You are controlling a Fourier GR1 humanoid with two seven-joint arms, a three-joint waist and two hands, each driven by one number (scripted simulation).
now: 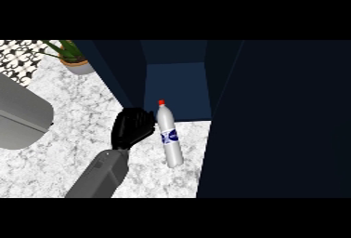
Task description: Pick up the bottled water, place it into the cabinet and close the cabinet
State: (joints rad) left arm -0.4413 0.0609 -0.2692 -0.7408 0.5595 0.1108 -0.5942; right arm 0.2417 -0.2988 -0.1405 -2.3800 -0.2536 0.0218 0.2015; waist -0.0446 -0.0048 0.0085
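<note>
The bottle [170, 135] stands on the counter [75, 116] in front of the open cabinet [177, 90], red cap up. The left hand [132, 128] sits just beside it, fingers bent, gripping nothing. I'd wrap it around the label, then lift straight up so it doesn't tip.

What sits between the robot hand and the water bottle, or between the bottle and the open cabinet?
Nothing visible. The left robot hand is right beside the water bottle, and bare counter leads to the cabinet opening behind it.

Marble counter [75, 116] — bottle [170, 137], potted plant [74, 59]
</note>
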